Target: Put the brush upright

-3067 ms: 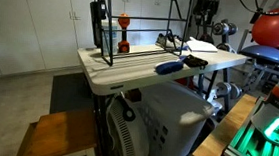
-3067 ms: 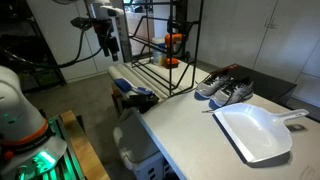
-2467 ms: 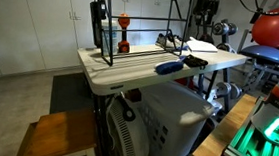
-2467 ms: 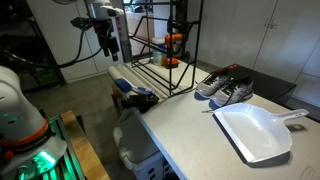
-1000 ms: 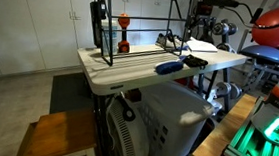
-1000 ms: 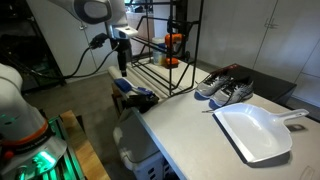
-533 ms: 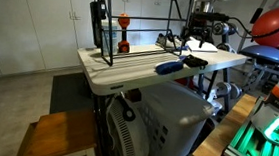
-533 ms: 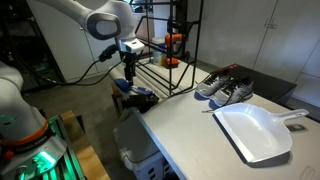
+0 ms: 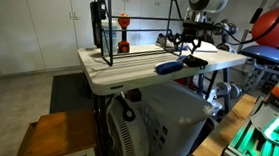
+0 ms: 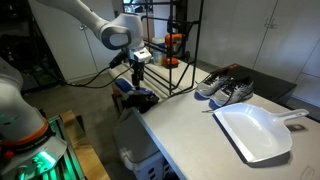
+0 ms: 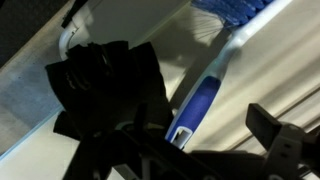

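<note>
The brush (image 9: 167, 66) has a blue body and lies flat near the front edge of the white table (image 9: 110, 76). In an exterior view it lies at the table's end (image 10: 124, 86). In the wrist view (image 11: 205, 95) its blue and white handle runs diagonally up to blue bristles at the top. My gripper (image 9: 188, 44) hangs just above it, as an exterior view also shows (image 10: 139, 68). In the wrist view (image 11: 200, 135) the jaws are open, one dark finger on each side of the handle's end, holding nothing.
A flat black object (image 9: 194, 61) lies right beside the brush (image 10: 144, 97). A black wire rack (image 9: 134, 22) holds a red-orange round-topped item (image 9: 123, 27). A pair of shoes (image 10: 225, 90) and a white dustpan (image 10: 255, 132) sit further along the table.
My arm has swung from high beside the rack down and across until the gripper is over the brush. The brush and the other objects have not moved.
</note>
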You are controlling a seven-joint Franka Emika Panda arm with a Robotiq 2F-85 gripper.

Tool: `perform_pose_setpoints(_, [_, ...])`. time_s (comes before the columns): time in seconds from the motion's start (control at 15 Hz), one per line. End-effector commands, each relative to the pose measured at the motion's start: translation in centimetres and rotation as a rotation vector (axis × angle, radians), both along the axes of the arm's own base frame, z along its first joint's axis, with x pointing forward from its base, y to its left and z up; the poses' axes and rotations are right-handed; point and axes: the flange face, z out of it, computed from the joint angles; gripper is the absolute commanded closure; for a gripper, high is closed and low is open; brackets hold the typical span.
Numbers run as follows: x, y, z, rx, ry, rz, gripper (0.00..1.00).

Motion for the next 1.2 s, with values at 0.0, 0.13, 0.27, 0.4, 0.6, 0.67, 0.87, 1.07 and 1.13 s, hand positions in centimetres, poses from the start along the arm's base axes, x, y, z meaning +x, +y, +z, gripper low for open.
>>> perform_pose_setpoints(0.0, [2.1, 0.5, -2.1, 0.025, 0.009, -0.063, 0.0])
perform_pose_setpoints(0.13, [2.7, 0.7, -2.9, 0.021, 0.03, -0.079, 0.0])
perform_pose_setpoints(0.27, [3.0, 0.9, -3.5, 0.016, 0.049, -0.092, 0.0])
perform_pose_setpoints(0.4, [3.2, 0.9, -3.8, 0.014, 0.062, -0.107, 0.23])
perform_pose_setpoints(0.6, [3.1, 0.8, -3.8, 0.008, 0.076, -0.124, 0.39])
perform_pose_setpoints(0.67, [3.0, 0.8, -3.6, 0.007, 0.079, -0.125, 0.46])
perform_pose_setpoints(0.87, [2.4, 1.0, -3.3, -0.003, 0.09, -0.122, 0.71])
perform_pose_setpoints(1.07, [2.1, 1.2, -3.4, -0.018, 0.112, -0.115, 0.92])
perform_pose_setpoints(1.13, [2.0, 1.2, -3.4, -0.024, 0.111, -0.114, 0.93])
